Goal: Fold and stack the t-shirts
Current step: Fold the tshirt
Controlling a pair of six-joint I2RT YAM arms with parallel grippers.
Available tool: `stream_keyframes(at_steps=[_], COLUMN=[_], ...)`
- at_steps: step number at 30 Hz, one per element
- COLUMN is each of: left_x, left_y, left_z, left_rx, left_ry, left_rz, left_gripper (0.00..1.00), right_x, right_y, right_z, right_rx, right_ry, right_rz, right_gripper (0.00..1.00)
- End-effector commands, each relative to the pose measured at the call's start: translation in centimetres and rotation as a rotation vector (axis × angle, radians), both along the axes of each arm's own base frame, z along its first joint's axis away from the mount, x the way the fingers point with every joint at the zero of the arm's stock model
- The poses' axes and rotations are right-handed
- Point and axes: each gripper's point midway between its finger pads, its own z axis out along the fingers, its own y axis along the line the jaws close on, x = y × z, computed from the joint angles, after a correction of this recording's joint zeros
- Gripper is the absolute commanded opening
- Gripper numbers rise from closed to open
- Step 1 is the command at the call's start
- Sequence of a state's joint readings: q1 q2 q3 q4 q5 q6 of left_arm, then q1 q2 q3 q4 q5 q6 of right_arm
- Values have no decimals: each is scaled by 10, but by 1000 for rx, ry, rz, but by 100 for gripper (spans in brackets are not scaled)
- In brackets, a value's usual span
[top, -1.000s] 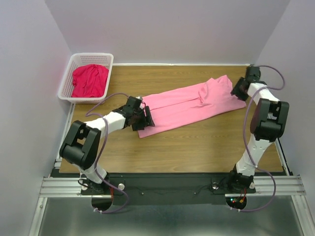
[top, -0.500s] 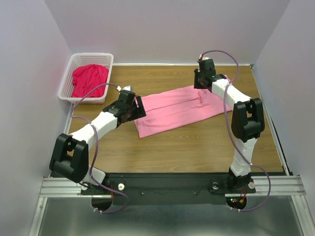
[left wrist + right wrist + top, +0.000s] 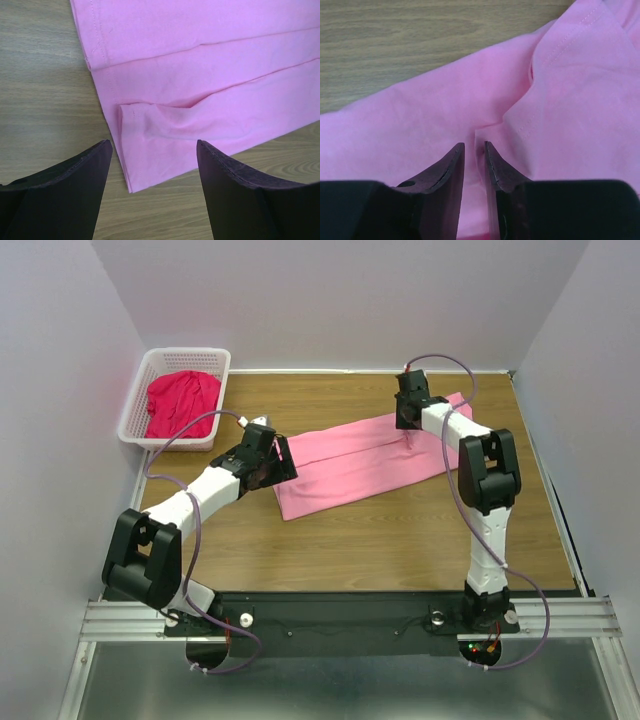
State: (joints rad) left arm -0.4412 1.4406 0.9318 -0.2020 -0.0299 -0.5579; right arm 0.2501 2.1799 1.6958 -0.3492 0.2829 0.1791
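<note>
swung in from the right edge of the bench within the last second: right jaws, now above the far-right part of the pink t-shirt, nearly pressed together with only a thin slit left, right over a raised crease in the cloth; cannot tell whether pinching it. reached farther out too: left jaws, spread wide and holding nothing, just above the shirt's near-left corner. white lattice basket at the far left, with the crimson t-shirt crumpled inside. pink t-shirt flat on the bench, folded lengthwise into a narrow strip, long axis from near left to far right, stitched hem at the near-left end, sleeve seam at the far-right end, that end drawn in shorter than a second ago.
</note>
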Motion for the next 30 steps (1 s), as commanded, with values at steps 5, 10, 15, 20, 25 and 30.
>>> stream_keyframes(at_steps=[5, 10, 15, 20, 25, 30], left_x=[-2, -4, -3, -2, -2, 3], left_y=[-1, -1, -1, -2, -3, -4], left_z=[-2, -5, -4, -7, -10, -10], left_rx=[-7, -15, -11, -11, -5, 11], left_ry=[5, 13, 10, 15, 16, 12], left_rz=[-13, -13, -13, -16, -23, -39], left_gripper=[80, 79, 79, 79, 79, 79], right_x=[29, 29, 24, 22, 17, 10], right_y=[-2, 1, 7, 14, 25, 42], right_z=[14, 9, 25, 41, 34, 26], right_rx=[-21, -15, 8, 31, 63, 131], right_ry=[-95, -86, -103, -131, -104, -74], right_rz=[-48, -33, 3, 49, 113, 179], right_gripper=[25, 9, 1, 1, 2, 13])
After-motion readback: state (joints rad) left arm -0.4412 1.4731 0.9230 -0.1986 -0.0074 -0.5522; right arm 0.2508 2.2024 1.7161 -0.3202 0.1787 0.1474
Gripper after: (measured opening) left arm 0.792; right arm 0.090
